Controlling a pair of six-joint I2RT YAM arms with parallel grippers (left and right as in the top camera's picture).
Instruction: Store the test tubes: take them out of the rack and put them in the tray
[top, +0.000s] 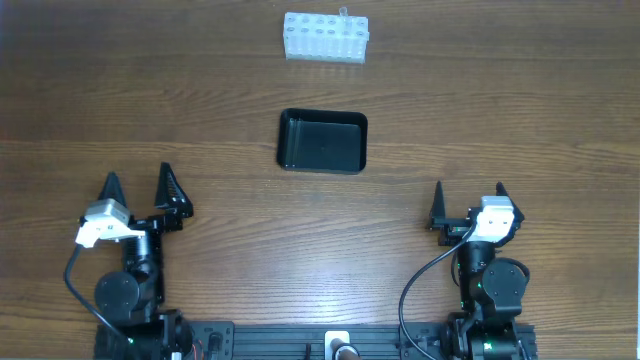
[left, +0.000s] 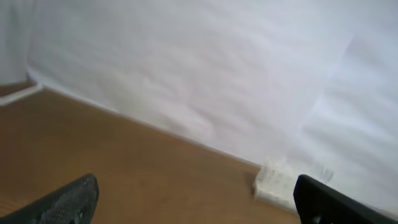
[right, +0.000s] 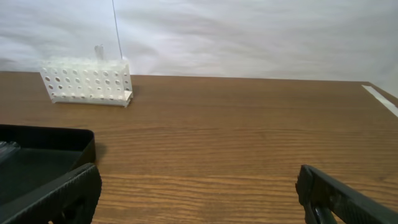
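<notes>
A brown wooden table, seen from above. At the upper middle of the top view sits a white rack full of holes, and one clear test tube stands upright at its far edge, right of the middle. Below the rack, near the centre of the frame and well apart from it, lies a black tray with a raised rim; I cannot tell whether anything lies inside it.

The left gripper rests at the lower left of the frame, spread wide with nothing in it. The right gripper rests at the lower right, likewise spread wide and holding nothing. Both are well apart from the tray and the rack.

In the right wrist view, the rack stands at the upper left against a white backdrop. The tray's far right corner shows at the left edge, lower in the frame. In the left wrist view, the rack is a pale blur at the lower right, where table meets backdrop.
</notes>
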